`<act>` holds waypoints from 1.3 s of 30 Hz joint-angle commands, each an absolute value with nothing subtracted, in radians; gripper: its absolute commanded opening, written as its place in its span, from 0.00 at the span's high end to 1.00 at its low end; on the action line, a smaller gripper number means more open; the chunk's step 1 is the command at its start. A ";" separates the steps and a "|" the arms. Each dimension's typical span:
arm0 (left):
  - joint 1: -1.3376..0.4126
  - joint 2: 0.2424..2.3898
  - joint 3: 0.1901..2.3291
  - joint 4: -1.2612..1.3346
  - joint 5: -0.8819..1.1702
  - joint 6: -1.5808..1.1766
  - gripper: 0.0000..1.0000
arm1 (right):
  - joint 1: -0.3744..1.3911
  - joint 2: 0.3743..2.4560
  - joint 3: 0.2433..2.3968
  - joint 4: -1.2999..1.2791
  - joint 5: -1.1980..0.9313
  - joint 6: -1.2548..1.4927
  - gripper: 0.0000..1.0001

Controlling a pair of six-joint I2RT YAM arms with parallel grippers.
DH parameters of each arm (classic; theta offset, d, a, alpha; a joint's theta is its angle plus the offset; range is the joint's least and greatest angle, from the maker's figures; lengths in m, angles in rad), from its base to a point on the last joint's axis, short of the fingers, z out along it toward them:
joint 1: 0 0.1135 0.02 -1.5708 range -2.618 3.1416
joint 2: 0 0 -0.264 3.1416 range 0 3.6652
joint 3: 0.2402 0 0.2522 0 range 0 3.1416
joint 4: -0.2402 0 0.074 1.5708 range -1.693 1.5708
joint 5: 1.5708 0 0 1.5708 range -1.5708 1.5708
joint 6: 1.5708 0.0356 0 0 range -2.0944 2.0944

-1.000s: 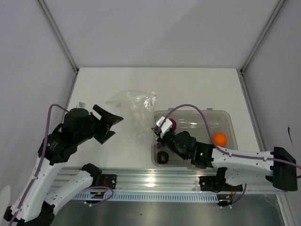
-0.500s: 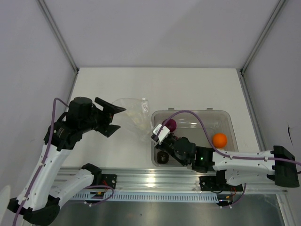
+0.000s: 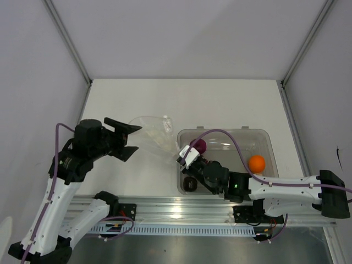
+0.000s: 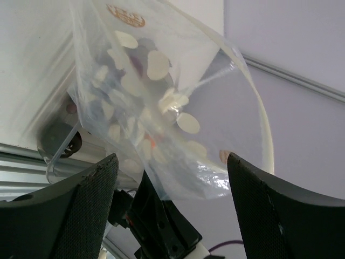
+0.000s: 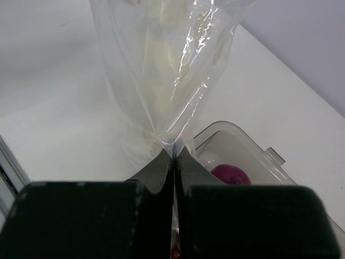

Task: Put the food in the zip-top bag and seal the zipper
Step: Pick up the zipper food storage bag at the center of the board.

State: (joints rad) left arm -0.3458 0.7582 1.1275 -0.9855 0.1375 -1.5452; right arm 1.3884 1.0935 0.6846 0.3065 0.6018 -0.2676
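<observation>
Food, nearest first: small blackish lump (image 3: 190, 183), orange ball (image 3: 256, 163) and purple round fruit (image 3: 199, 146), all in rigid clear tub (image 3: 268, 137), none bagged. Right gripper (image 5: 173, 155): fingers pressed together, pinching one corner of zip-top bag (image 3: 154, 135). Bag runs leftward from that pinch, clear of the tub. Left gripper (image 3: 131, 141): fingers spread wide, bag's other end just ahead between them, not clamped; judged the nearer arm to take it.

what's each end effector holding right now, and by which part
The right end effector pinches the zip-top bag by a bunched edge. The left end effector is open, holding nothing.
</observation>
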 commanded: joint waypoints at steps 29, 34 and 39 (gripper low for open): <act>-0.305 0.753 1.103 -0.779 0.169 -0.970 0.99 | 1.420 1.186 0.893 0.153 0.680 -0.037 0.24; -0.305 0.681 1.117 -0.801 0.098 -0.678 0.99 | 1.419 1.170 0.971 -0.012 0.728 0.096 0.01; -0.305 0.672 1.164 -0.891 0.006 -0.479 0.99 | 1.416 1.132 1.043 -0.217 0.848 0.280 0.00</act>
State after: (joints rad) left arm -0.3138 0.6594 1.1145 -0.8482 0.0795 -0.7021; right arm 1.4139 1.1835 0.9829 -0.0708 0.7395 0.1173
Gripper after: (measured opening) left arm 0.005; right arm 0.992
